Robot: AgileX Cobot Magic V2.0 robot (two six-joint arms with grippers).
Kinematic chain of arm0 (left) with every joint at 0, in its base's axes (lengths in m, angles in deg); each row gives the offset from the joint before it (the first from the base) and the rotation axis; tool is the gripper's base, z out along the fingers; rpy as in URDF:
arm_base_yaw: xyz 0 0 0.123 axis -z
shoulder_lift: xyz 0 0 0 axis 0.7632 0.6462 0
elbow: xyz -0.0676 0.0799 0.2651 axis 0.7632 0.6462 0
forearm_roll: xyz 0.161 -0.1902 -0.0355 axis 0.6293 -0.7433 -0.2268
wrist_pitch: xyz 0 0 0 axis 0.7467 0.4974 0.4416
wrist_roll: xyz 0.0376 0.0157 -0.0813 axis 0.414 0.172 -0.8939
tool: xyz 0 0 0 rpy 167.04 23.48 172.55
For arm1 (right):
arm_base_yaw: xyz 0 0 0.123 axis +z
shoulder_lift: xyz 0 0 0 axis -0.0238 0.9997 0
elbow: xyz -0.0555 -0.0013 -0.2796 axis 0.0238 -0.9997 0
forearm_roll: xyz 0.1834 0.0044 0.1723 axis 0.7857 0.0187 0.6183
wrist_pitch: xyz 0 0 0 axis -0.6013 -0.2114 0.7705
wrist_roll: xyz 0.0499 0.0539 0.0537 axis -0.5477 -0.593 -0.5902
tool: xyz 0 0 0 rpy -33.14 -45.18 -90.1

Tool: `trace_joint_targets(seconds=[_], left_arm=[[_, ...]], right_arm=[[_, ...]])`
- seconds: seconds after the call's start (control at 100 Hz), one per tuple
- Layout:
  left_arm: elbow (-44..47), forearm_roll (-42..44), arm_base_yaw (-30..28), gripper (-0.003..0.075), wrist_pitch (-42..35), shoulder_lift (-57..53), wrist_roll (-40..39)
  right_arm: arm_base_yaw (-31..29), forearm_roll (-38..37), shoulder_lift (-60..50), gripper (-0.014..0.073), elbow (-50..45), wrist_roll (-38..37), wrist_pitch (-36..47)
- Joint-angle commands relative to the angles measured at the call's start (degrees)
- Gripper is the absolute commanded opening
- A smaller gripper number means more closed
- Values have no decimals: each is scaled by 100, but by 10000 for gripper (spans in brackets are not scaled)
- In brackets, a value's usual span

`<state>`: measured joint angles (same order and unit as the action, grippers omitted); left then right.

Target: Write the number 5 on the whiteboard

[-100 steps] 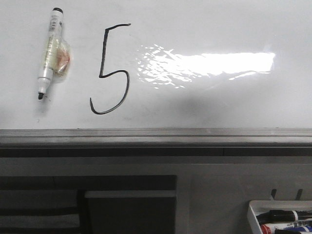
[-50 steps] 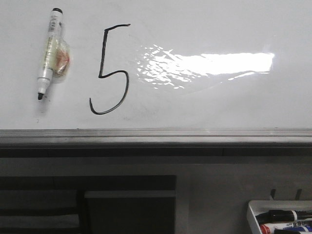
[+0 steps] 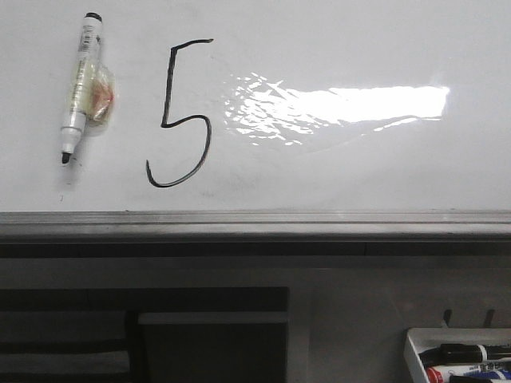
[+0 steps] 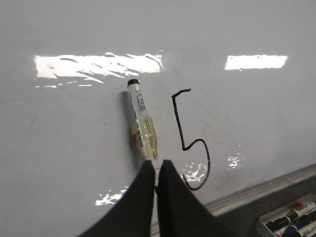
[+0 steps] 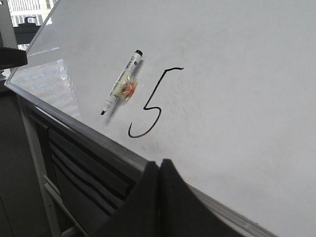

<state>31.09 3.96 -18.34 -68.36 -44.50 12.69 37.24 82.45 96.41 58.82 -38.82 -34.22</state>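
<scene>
The number 5 (image 3: 167,84) is drawn in thin black line on the whiteboard (image 3: 359,167). It also shows in the left wrist view (image 4: 178,123) and the right wrist view (image 5: 155,90). A black-tipped marker (image 3: 80,84) with a clear body lies on the board just left of the digit, uncapped tip toward the board's grey edge, held by nothing. My left gripper (image 4: 156,163) is shut and empty, off the board, with the marker (image 4: 142,121) beyond its tips. My right gripper (image 5: 160,163) is shut and empty near the board's edge. Neither gripper shows in the front view.
The board's grey metal edge (image 3: 255,223) runs across the front. Below it are dark shelves (image 3: 144,335). A small white tray (image 3: 415,351) with several markers sits at the lower right. A bright glare patch (image 3: 367,104) lies right of the digit.
A faint shadow under the glare patch has faded. The marker, the digit and the tray have not moved.
</scene>
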Motion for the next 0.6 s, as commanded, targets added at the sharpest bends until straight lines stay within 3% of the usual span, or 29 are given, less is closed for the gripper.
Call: trace_joint_targets(seconds=[0.0,0.2,0.34,0.5,0.59], left_arm=[[-150,14,8,-20,-436,46,-23],[-150,-39,8,-20,-436,46,-23],[-223,-1332,-13,-20,-11,38,60],[-229,-2457,-11,-20,178,38,2084],[-229,-2601,-160,-20,187,-12,3027]], right_arm=[[-42,-62,38,-64,161,59,506],[-42,-62,38,-64,161,59,506],[-42,-62,38,-64,161,59,506],[-42,-62,38,-64,161,59,506],[-42,-62,38,-64,161,59,506]])
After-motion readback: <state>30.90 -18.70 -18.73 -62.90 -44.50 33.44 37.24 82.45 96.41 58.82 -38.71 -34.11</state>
